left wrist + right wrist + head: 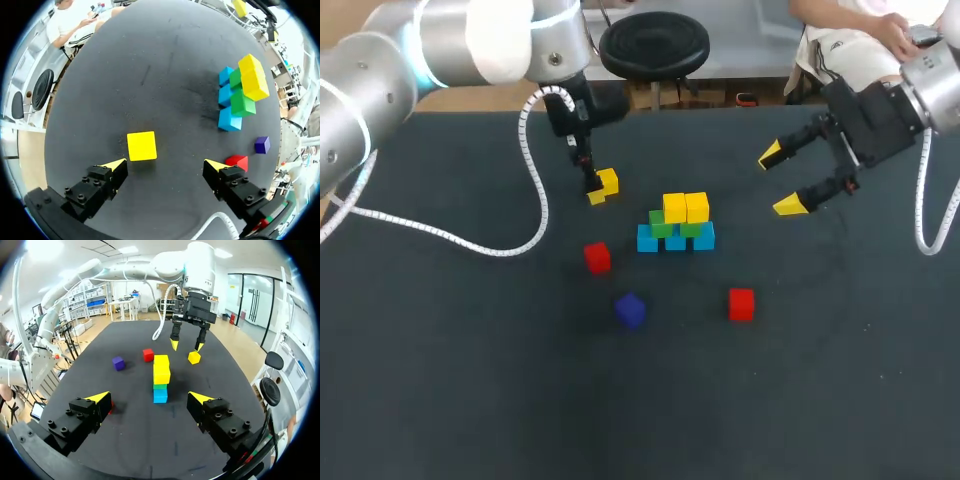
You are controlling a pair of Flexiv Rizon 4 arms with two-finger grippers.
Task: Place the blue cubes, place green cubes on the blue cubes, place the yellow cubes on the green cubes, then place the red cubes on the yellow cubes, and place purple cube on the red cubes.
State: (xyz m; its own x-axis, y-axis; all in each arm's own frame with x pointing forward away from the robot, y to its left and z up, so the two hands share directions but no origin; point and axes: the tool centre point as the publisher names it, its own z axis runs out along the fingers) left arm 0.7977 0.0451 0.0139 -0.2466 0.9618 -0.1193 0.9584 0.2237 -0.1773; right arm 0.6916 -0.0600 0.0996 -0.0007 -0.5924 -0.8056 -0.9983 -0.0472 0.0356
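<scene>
Step looks like yellows: left pincer wide open, empty, by loose yellow cube; must straddle, then close.

1. The right hand, its yellow-tipped fingers spread wide, hangs over the black desk.
2. Just ahead of it, mid-frame, stands a stack: blue cube, green cube, yellow cubes on top.
3. Beyond the stack, the left hand, fingers apart, hovers just above a loose yellow cube.
4. A small red cube and a purple cube lie near each other, beside the stack.
</scene>
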